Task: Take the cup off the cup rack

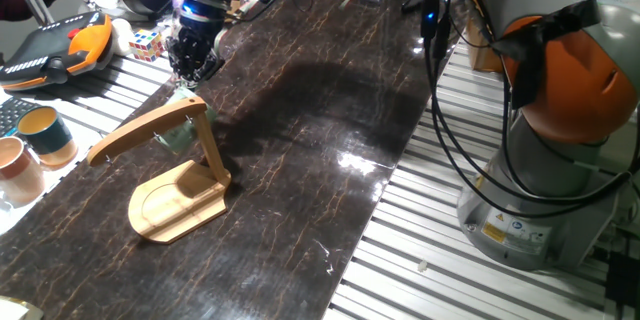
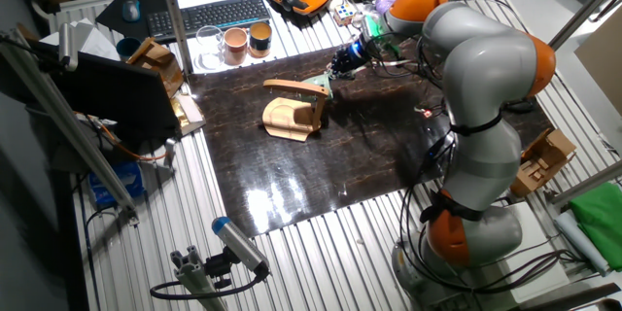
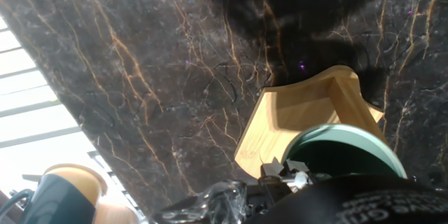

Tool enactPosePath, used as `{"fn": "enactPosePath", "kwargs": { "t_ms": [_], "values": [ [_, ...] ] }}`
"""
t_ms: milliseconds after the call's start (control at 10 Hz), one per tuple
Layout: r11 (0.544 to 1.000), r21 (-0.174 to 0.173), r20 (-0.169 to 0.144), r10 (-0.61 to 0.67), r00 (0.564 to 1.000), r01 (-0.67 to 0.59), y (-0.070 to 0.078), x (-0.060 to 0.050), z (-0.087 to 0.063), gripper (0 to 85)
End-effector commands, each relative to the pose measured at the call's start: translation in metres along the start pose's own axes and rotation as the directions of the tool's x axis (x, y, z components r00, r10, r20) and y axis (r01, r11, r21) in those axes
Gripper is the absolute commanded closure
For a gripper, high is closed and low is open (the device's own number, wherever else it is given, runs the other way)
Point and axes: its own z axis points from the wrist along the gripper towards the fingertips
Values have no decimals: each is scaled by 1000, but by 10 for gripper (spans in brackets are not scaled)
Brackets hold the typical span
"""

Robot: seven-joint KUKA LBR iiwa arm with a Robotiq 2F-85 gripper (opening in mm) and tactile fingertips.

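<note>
dark marble-look mat [image 1: 300,160] over a slatted metal table [image 1: 440,260], cluttered at the far edge. the cup [image 1: 181,136] hangs under the cup rack [image 1: 175,175], up near the top of the post beneath the curved arm; in the hand view its grey-green rim sits right below the camera. the gripper [image 1: 190,68] hovers just above the rack top. its fingers are closed. my worry: pull sideways and the handle snags a peg, dragging or tipping the light rack. teal cup [image 1: 45,134] and tan cup [image 1: 18,168] sit close by too.
</note>
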Motion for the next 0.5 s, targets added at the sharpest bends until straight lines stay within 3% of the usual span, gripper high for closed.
{"fn": "enactPosePath", "kwargs": {
  "t_ms": [0,400],
  "values": [
    [1000,-1,-3,1,1000,-1,-1,0,-1,840],
    [1000,-7,-9,-17,1000,17,-6,3,-5,840]
  ]
}}
